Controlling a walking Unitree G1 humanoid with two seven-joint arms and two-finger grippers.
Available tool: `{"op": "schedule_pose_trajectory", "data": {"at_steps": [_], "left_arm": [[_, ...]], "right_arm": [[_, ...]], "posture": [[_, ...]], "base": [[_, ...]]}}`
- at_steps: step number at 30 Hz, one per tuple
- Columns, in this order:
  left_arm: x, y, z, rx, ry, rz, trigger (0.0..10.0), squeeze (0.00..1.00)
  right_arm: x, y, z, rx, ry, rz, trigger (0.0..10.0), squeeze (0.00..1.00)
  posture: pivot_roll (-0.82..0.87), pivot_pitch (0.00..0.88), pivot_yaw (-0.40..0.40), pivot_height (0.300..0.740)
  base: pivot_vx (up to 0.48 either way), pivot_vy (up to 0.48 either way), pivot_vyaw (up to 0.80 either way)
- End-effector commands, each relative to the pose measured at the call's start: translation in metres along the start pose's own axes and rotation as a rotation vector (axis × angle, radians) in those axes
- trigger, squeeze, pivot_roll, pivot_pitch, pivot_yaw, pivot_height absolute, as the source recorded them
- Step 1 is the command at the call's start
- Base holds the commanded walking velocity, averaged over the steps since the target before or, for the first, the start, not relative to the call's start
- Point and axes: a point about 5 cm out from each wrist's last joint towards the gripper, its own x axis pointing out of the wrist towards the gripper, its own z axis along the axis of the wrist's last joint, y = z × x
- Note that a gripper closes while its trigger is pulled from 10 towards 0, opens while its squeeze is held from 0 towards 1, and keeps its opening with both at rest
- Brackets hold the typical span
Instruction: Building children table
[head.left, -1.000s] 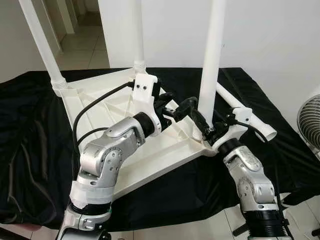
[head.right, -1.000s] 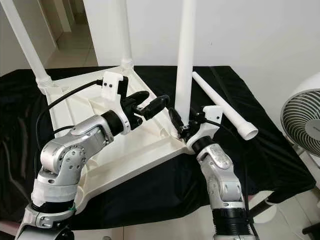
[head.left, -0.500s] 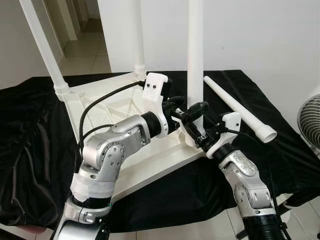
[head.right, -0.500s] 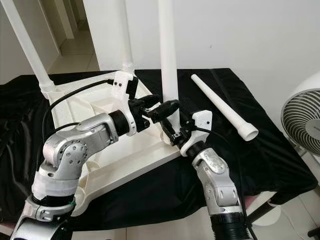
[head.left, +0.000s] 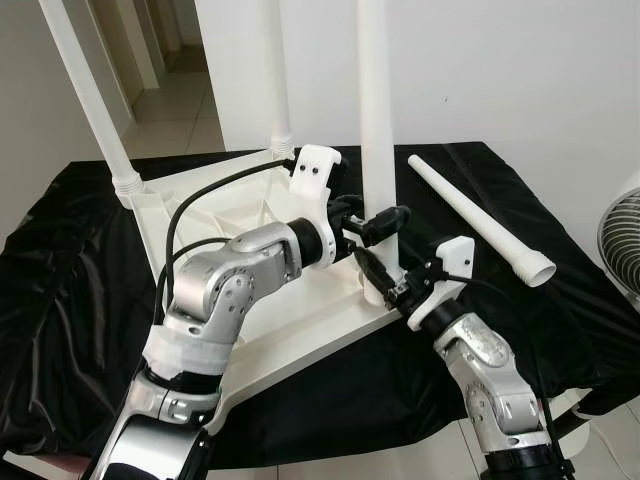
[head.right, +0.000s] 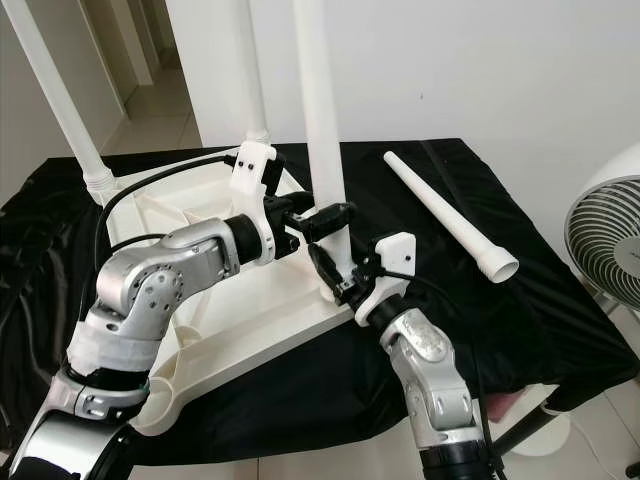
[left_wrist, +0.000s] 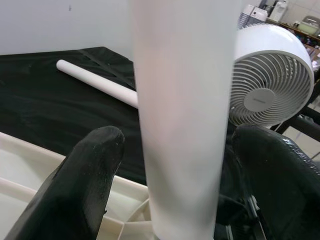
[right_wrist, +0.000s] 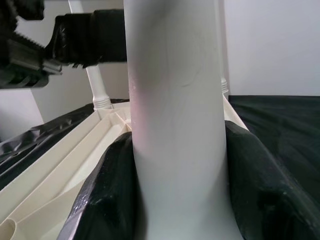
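Note:
A white plastic table top (head.left: 300, 310) lies upside down on a black cloth. The table leg (head.left: 375, 120) at its near right corner stands upright in its socket. My right gripper (head.left: 378, 275) is shut on the base of this leg; in the right wrist view its fingers (right_wrist: 105, 200) press both sides. My left gripper (head.left: 378, 218) is a little higher on the same leg and open. Its fingers (left_wrist: 90, 175) straddle the leg with a thin gap on one side. A loose fourth leg (head.left: 480, 215) lies on the cloth to the right.
Two other legs stand fitted in the table top, one at the far left (head.left: 90, 100) and one at the back (head.left: 278, 90). A white fan (head.right: 605, 220) stands on the floor to the right, past the cloth's edge. A white wall is behind.
The held leg has stayed upright at its corner. My left gripper has moved from beside the leg to around it. The right gripper has kept its hold at the base.

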Motion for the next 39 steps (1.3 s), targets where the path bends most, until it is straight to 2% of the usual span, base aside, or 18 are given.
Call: {"op": "schedule_pose_trajectory", "data": {"at_steps": [1,11,18,19,22,27,32,39], "left_arm": [[0.000,-0.002,0.005,0.008,-0.006,-0.132,10.0,0.00],[0.000,0.014,0.025,0.024,-0.010,-0.093,10.0,0.00],[0.000,0.015,0.027,0.028,0.018,-0.121,10.0,0.00],[0.001,0.012,0.025,0.021,0.031,-0.137,0.0,0.00],[0.001,0.008,0.023,0.007,0.046,-0.164,0.0,0.00],[0.002,0.005,0.021,-0.062,0.068,-0.190,0.0,0.00],[0.001,-0.002,0.021,-0.082,0.070,-0.222,0.0,0.00],[0.000,0.000,0.026,-0.111,0.036,-0.210,0.0,0.00]], "right_arm": [[0.000,0.004,0.001,-0.014,-0.012,0.017,10.0,0.00],[-0.010,0.005,-0.010,-0.012,0.029,-0.018,10.0,0.00],[-0.010,0.004,-0.010,-0.014,0.025,-0.040,10.0,0.00],[-0.009,0.004,-0.008,-0.029,0.016,-0.043,10.0,0.00],[-0.007,0.003,-0.004,-0.061,0.002,-0.047,10.0,0.00],[-0.004,0.005,0.000,-0.136,-0.019,-0.048,10.0,0.00],[0.001,0.007,0.003,-0.150,-0.034,-0.049,10.0,0.00],[0.003,0.007,0.002,-0.166,-0.019,-0.052,10.0,0.00]], "posture": [[-0.07,0.000,0.081,0.740],[-0.07,0.019,0.099,0.740],[-0.07,0.027,0.106,0.740],[-0.07,0.030,0.108,0.740],[-0.07,0.030,0.108,0.740],[-0.07,0.033,0.109,0.740],[-0.06,0.037,0.102,0.740],[-0.06,0.038,0.094,0.740]], "base": [[0.000,0.000,0.00],[0.000,0.000,0.00],[0.000,0.000,0.00],[0.000,0.000,0.00],[0.000,0.000,0.00],[0.000,0.000,0.00],[0.000,0.000,0.00],[0.000,0.000,0.00]]}}
